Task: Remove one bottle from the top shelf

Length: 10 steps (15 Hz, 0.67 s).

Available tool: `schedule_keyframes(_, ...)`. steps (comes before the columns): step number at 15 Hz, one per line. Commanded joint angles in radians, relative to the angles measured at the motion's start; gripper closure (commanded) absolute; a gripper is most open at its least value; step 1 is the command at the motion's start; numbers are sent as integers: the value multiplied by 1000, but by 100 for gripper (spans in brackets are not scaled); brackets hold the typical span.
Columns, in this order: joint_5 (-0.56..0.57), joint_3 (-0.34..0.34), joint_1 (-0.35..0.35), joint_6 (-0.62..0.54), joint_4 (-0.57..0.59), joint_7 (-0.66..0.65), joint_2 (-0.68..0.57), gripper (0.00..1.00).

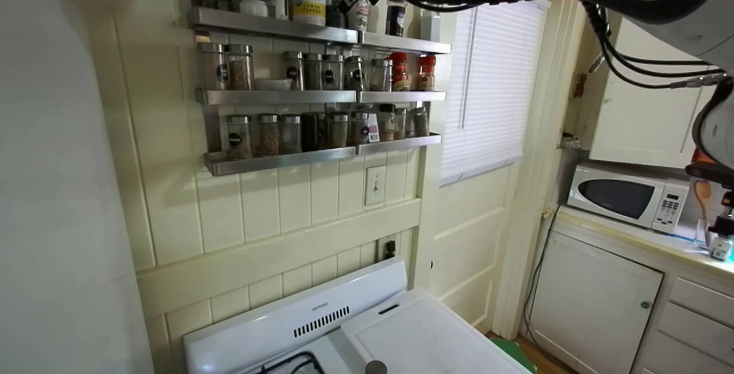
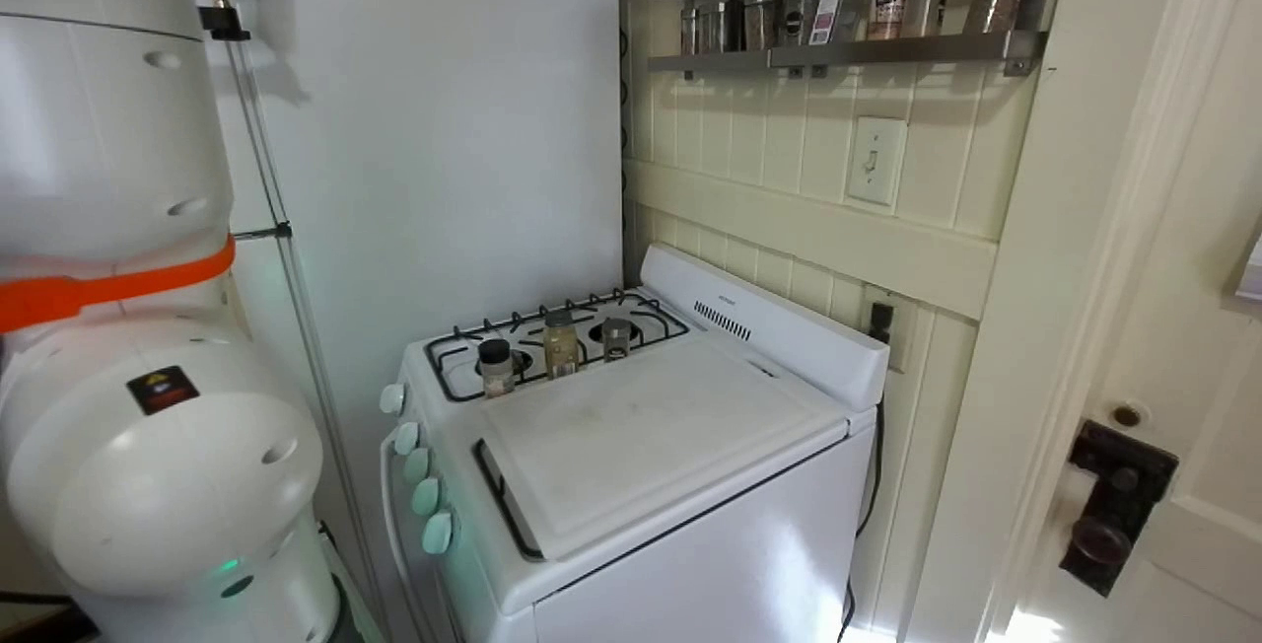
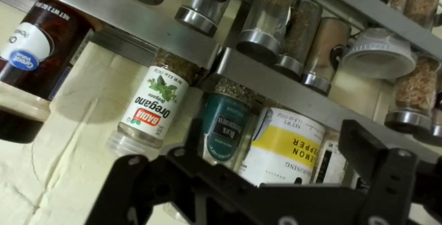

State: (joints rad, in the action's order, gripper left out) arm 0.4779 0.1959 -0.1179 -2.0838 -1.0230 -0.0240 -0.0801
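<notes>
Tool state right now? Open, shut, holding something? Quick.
Tool: open, holding nothing; in the wrist view its jaws stand well apart, with the lemon pepper container showing ungripped in the gap.

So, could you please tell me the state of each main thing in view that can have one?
Hand: open, gripping nothing
Badia oregano bottle: capped, upright on the top shelf
Great Value bottle: capped
Three bottles: upright on the stove
Microwave door: shut
Blind: lowered
Lower cabinet door: shut
Light switch: position unclear

gap: dark bottle (image 3: 38, 68) to oregano (image 3: 150, 104) | obstacles: peppercorns (image 3: 226, 125), top shelf rail (image 3: 145, 26)
</notes>
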Motion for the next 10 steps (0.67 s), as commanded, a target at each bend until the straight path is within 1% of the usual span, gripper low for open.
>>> schedule_keyframes(1,-1,3,-1,-4,25,-40,-15,0)
schedule_keyframes(3,-1,7,-3,-6,62,-81,-37,0)
schedule_keyframes(6,-1,8,-6,-6,81,-94,-48,0)
schedule_keyframes(7,-11,8,-5,-65,94,-137,-68,0)
schedule_keyframes(10,52,5,-29,-180,116,-291,-118,0)
